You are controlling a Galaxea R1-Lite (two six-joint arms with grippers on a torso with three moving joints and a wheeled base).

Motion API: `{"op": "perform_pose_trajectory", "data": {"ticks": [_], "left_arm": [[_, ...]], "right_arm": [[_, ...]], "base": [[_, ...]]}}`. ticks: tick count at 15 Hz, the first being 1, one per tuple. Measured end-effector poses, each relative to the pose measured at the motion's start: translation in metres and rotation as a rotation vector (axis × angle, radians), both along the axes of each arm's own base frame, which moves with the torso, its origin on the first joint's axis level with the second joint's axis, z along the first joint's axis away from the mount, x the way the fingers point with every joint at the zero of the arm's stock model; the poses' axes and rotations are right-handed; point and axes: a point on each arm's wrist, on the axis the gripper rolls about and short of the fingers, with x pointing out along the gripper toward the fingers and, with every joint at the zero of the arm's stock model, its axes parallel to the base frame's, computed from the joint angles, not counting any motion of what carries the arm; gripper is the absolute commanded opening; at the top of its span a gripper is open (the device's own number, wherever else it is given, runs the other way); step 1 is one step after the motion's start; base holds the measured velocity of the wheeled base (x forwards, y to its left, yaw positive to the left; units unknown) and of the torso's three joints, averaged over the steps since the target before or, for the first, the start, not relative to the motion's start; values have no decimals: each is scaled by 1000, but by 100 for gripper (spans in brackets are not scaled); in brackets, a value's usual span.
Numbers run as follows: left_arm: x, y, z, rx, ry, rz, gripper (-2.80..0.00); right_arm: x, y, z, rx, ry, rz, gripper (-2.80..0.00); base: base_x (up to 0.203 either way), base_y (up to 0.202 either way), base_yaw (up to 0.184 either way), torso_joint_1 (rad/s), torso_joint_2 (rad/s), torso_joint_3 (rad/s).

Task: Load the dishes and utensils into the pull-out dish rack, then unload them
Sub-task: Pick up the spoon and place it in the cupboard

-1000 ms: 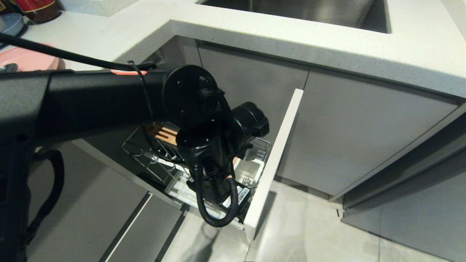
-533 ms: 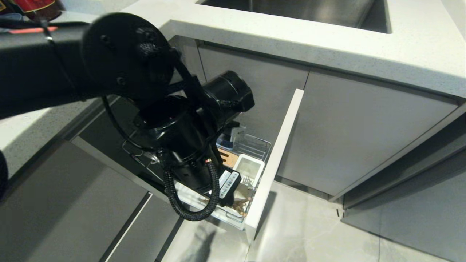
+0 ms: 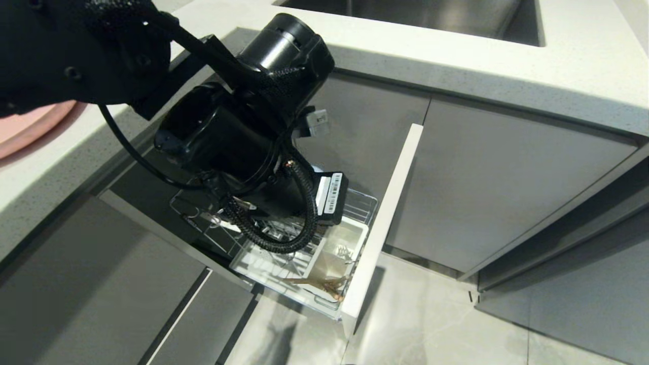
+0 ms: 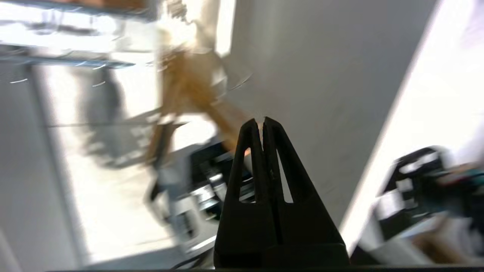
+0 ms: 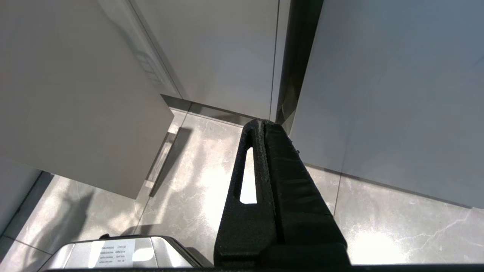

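Pull-out dish rack (image 3: 355, 203) stands drawn out from the cabinet run below the bench (image 3: 456, 56); its pale front panel (image 3: 381, 223) juts into the floor space, with bare tiled floor (image 3: 431, 314) open beyond it. Grey cabinet doors (image 3: 497, 177) close off the side next to the panel. Sink (image 3: 416, 12) is cut into the bench top, above the rack.

Inside the rack: white plastic tray (image 3: 263, 266) near the outer corner, utensil box (image 3: 345, 243) against the front panel. Light wooden chopsticks (image 3: 317, 281) are in the near part of the box, close to the front panel. Spoon not made out. Pink plate (image 3: 25, 132) sits on the bench at its left end, cut off by the picture's edge and partly behind the arm; bowl not seen.

Left arm (image 3: 228, 137) hangs over the rack and covers most of the wire basket, the prongs and the wood strip. In the head view the left pincer itself is hidden behind the wrist body. Left wrist view is heavily smeared; only a brownish streak and pale panels read there.

Left pincer (image 4: 262, 121): fingers pressed together tip to tip, nothing between them. Right pincer (image 5: 261, 122): fingers likewise closed together, empty, pointing at the floor beside the cabinet fronts, well apart from the rack.
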Motion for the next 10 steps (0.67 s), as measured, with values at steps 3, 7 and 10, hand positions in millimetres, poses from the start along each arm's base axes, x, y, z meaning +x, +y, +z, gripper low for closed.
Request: {"op": "perform_pose_trajectory", "data": {"ticks": [3,7,10], "left_arm": [[5,-12,-2,-99,10,34,-280],[10,-21,-3,-213,70,39,-280],[8,-24,-5,-244,130,-16,-280]], "right_arm": [[0,0,0,0,0,0,-280],[0,0,0,0,0,0,-280],[0,0,0,0,0,0,-280]], "base": [[0,0,0,0,0,0],[0,0,0,0,0,0],[0,0,0,0,0,0]]}}
